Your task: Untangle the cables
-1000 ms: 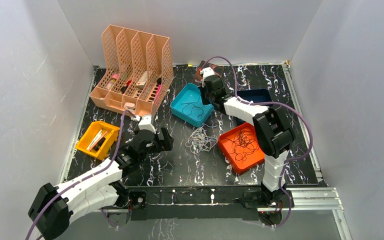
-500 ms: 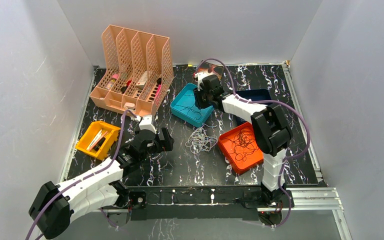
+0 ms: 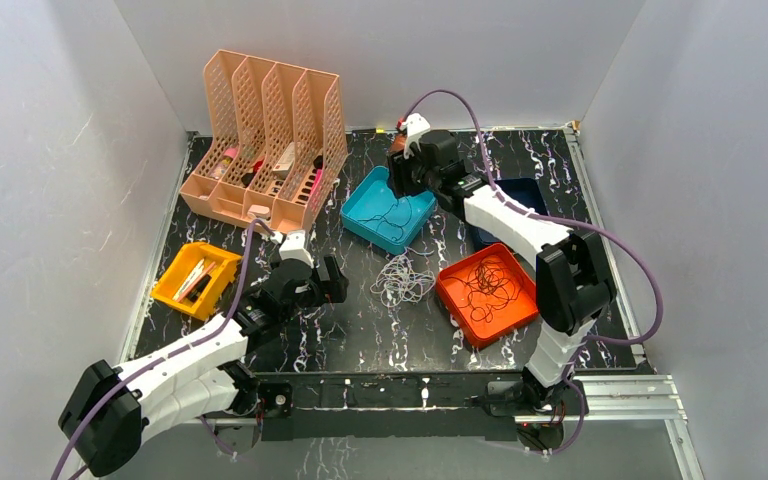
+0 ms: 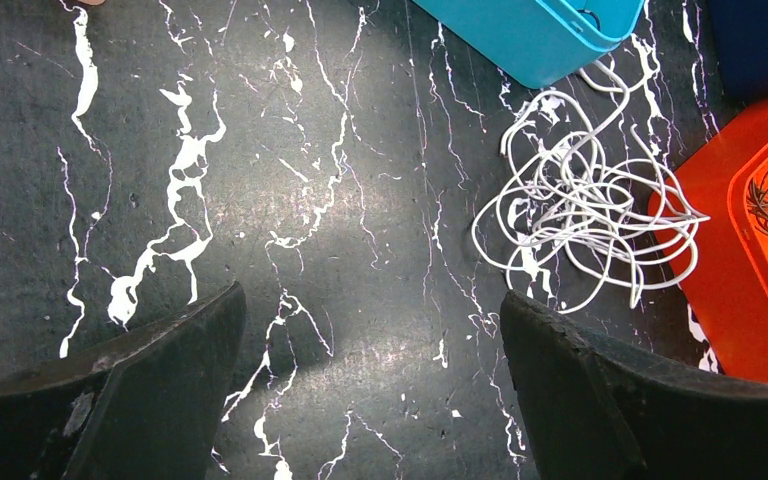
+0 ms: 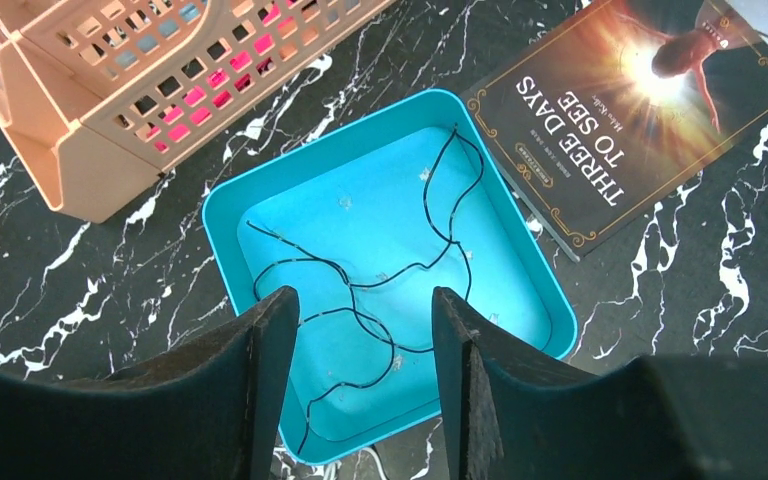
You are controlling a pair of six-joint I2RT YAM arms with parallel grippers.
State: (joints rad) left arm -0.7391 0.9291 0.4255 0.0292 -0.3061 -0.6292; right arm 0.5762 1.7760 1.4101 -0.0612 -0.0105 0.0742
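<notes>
A loose tangle of white cables (image 3: 403, 278) (image 4: 580, 200) lies on the black marbled table between the trays. A single dark cable (image 5: 380, 270) (image 3: 390, 215) curls inside the teal tray (image 3: 347, 212) (image 5: 225, 215). Several dark cables (image 3: 487, 285) are heaped in the orange tray (image 3: 470, 328) (image 4: 720, 250). My right gripper (image 3: 400, 180) (image 5: 365, 300) hovers open over the teal tray, with nothing between its fingers. My left gripper (image 3: 334, 286) (image 4: 370, 300) stands wide open over bare table, left of the white tangle.
A peach file organiser (image 3: 265, 140) (image 5: 110, 80) stands at the back left. A yellow tray (image 3: 195, 280) sits at the left and a dark blue tray (image 3: 510, 192) at the right. A book (image 5: 630, 110) lies behind the teal tray.
My right gripper has gone from shut to open above the teal tray, after dipping towards it and rising. Its elbow swung out to the right. The left arm has not moved.
</notes>
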